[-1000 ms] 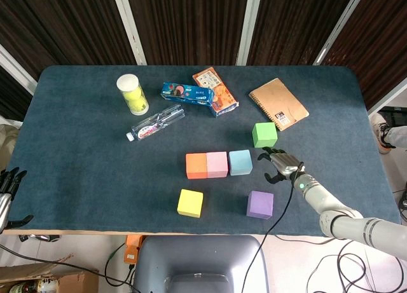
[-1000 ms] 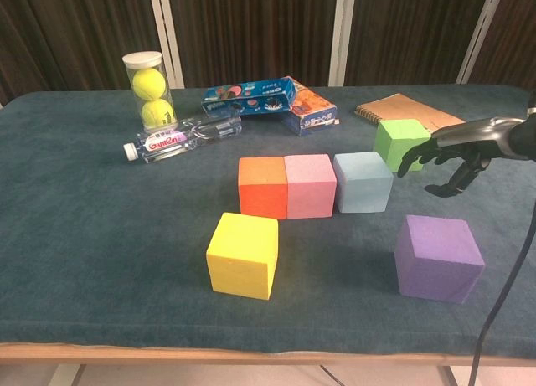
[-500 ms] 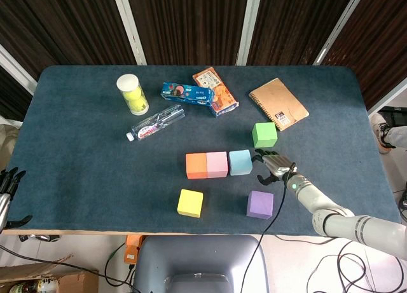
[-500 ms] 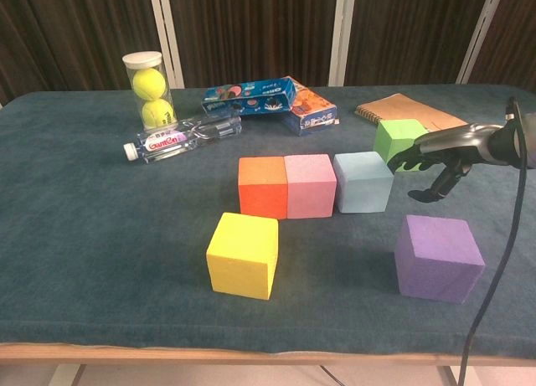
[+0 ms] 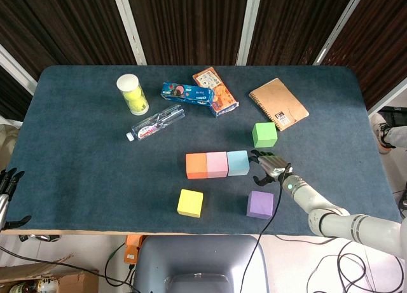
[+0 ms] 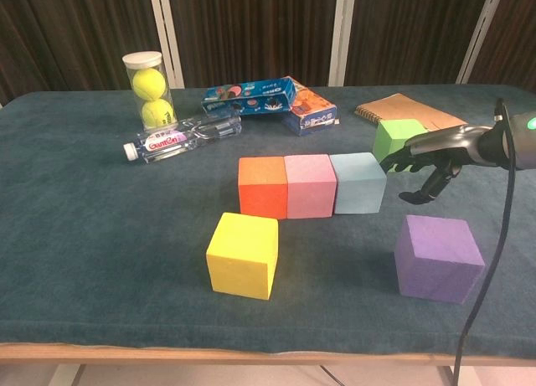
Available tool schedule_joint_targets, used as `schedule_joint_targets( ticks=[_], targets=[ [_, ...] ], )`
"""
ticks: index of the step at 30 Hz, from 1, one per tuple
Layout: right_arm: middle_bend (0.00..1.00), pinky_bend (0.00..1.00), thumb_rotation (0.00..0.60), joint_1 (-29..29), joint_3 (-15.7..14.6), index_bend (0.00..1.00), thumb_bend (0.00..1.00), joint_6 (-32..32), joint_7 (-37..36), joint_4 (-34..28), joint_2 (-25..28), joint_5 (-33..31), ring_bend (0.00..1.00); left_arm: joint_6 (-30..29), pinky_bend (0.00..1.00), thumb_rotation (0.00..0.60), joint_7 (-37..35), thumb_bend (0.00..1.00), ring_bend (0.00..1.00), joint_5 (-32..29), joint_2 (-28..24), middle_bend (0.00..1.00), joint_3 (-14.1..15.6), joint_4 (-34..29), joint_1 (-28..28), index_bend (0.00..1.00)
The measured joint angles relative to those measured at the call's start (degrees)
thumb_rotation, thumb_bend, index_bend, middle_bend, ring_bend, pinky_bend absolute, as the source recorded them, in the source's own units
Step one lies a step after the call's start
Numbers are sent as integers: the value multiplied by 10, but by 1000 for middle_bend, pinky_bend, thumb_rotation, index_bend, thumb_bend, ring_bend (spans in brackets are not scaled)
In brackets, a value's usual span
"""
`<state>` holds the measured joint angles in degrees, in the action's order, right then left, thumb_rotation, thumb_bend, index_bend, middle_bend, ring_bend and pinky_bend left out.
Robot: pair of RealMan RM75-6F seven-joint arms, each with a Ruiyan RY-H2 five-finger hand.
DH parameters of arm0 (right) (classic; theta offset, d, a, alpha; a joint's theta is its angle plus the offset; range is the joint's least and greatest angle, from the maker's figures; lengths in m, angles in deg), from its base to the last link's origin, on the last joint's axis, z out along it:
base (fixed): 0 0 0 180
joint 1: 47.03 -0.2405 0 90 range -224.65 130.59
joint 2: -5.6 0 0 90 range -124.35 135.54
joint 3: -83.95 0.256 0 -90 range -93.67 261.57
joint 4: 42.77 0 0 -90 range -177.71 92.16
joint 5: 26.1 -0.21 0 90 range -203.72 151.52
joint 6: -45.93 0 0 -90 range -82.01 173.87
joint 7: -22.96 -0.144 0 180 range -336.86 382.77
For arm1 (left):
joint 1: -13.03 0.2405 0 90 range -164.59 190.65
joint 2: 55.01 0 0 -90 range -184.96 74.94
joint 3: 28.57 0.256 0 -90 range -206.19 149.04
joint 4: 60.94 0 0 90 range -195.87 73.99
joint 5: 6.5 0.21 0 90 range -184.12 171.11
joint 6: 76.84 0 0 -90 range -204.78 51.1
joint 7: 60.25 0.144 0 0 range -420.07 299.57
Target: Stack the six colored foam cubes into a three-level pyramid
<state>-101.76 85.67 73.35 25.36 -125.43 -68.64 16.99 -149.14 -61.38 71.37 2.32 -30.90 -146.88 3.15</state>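
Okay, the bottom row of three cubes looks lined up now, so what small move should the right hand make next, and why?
Probably draw the right hand back from the light blue cube and shift it toward the purple cube. The orange cube, pink cube and light blue one sit flush in a row, so the base looks done, and purple is a loose cube close to that hand.

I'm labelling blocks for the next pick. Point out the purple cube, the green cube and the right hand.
purple cube (image 6: pixel 439 256), chest view, front face.
green cube (image 5: pixel 264 133), head view, top face.
right hand (image 6: pixel 425 161), chest view, back of the hand.
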Motion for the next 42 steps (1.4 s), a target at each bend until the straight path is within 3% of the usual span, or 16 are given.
schedule_joint_targets(
  ticks=[16, 30, 36, 42],
  targets=[
    [0, 0, 577, -10, -3, 205, 464, 2, 1, 2, -8, -5, 0, 1, 108, 587, -7, 117, 0, 1, 1, 0, 0, 6, 1, 53],
    [0, 0, 593, 8, -14, 177, 462, 5, -9, -11, 27, 9, 0, 1, 108, 586, -3, 116, 0, 0, -1, 0, 0, 0, 1, 53],
    [0, 0, 598, 37, -16, 158, 326, 52, -10, -37, 57, 47, 0, -1, 108, 587, -6, 117, 0, 0, -4, 0, -1, -3, 1, 53],
    [0, 0, 598, 80, -6, 154, 307, 113, -26, -73, 103, 101, 0, -3, 109, 587, 0, 117, 0, 4, -4, 0, -1, -9, 0, 53]
  ],
)
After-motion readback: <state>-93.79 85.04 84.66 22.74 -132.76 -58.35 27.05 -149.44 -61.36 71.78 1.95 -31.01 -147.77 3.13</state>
